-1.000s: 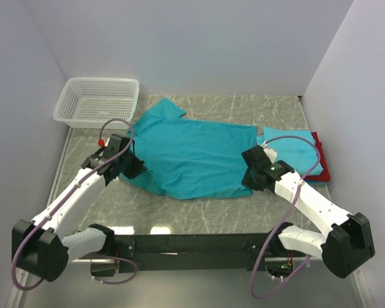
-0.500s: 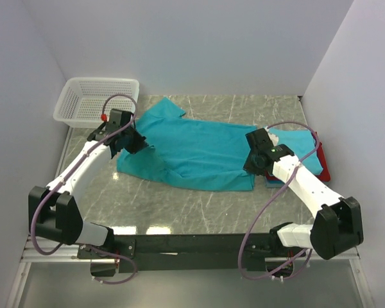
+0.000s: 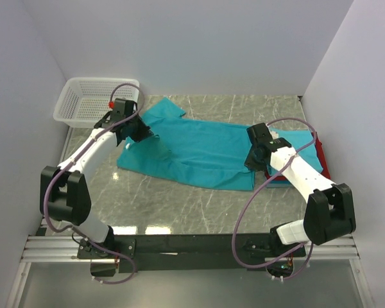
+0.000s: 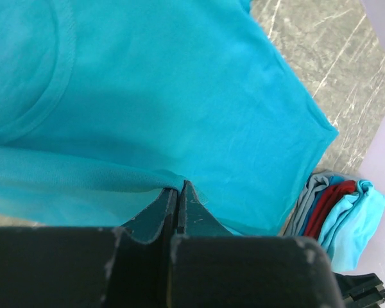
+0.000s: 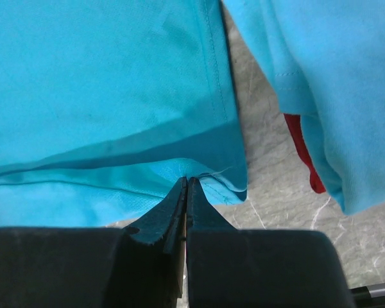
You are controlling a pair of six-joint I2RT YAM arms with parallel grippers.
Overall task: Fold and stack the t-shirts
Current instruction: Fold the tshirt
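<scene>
The plain teal short-sleeved cloth t-shirt (image 3: 199, 151) lies spread across the middle of the grey marble-patterned tabletop (image 3: 179, 205), one sleeve pointing toward the far left. Its near edge is raised and doubled over at both ends. The left gripper (image 3: 138, 131) has its jaws closed on a pinch of teal cloth at the shirt's left end, confirmed in the left wrist view (image 4: 178, 192). The right gripper (image 3: 255, 159) has its jaws closed on the hem at the right end (image 5: 186, 186). Just beside that end, against the right wall, sits the stack of folded t-shirts (image 3: 308, 154), light blue on top with red and blue layers showing at its edges (image 4: 340, 212). The white plastic mesh basket (image 3: 96, 99) stands in the far-left corner, its mesh floor visible throughout.
</scene>
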